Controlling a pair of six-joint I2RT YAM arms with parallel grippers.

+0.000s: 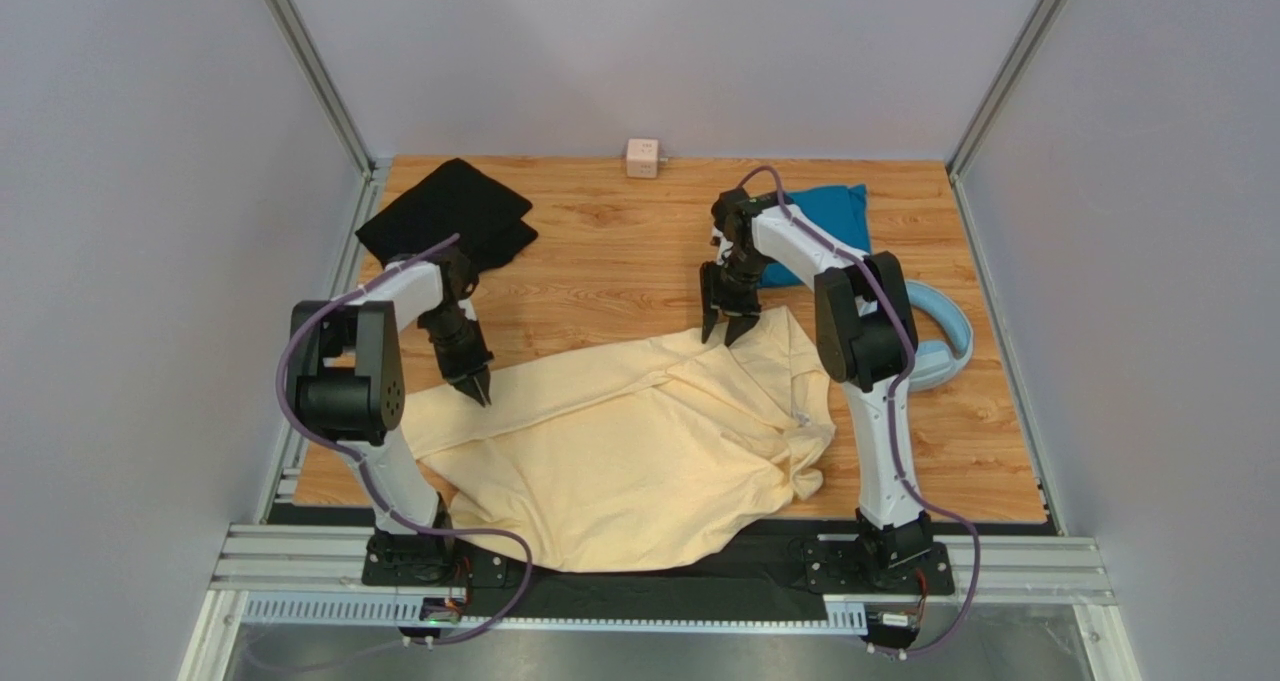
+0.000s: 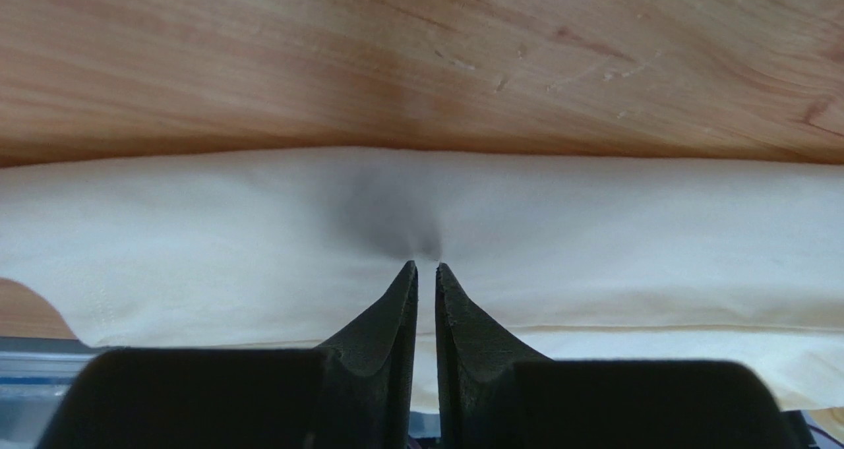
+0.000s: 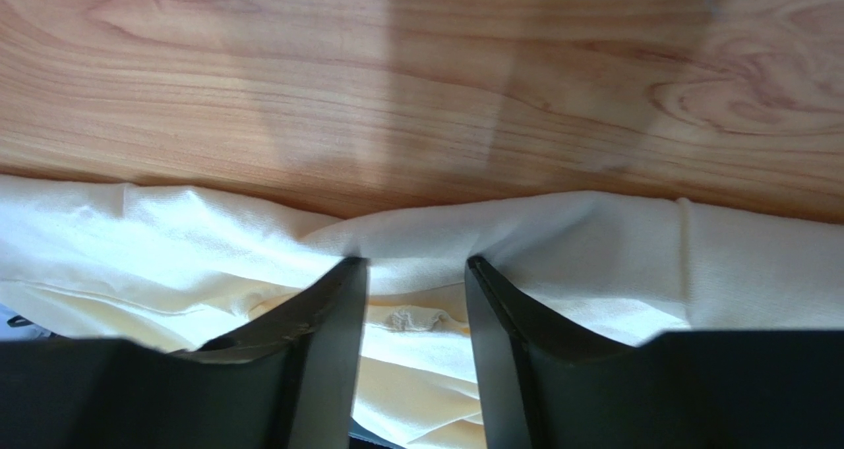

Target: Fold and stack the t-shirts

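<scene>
Looking down from the top camera first: the cream-yellow shirt point(image 1: 631, 456) sprawls rumpled over the 6 o'clock half of the wooden table point(image 1: 601, 261), with its near hem hanging past the front edge. The black shirt point(image 1: 451, 213) sits folded at about 10 o'clock and the teal shirt point(image 1: 827, 209) lies folded flat around 1 o'clock, both well apart from the cream one. A small pink cube point(image 1: 643, 158) is at 12 against the back wall, and light-blue headphones point(image 1: 944, 344) lie at 3 o'clock, behind the right arm. The left gripper point(image 1: 478, 389) points down at the shirt's 9 o'clock edge, and the right gripper point(image 1: 729, 329) is down at its far edge, around 1 o'clock of the cloth.

Left wrist view: the fingers are parted by just a thin slit, really narrow. The tips sit right on the cream-yellow shirt point(image 2: 644, 241), and the cloth dimples in with a dark shadow at 12 o'clock of the tips. Nothing looks pinched between them. Bare wood runs across the top.

Right wrist view: the jaws stand clearly apart, medium-wide, straddling a raised wrinkle of the same shirt point(image 3: 614, 251). Fabric shows in the gap but it lies loose, not clamped. The shirt's edge runs just past the tips at 12 o'clock, then wood.
</scene>
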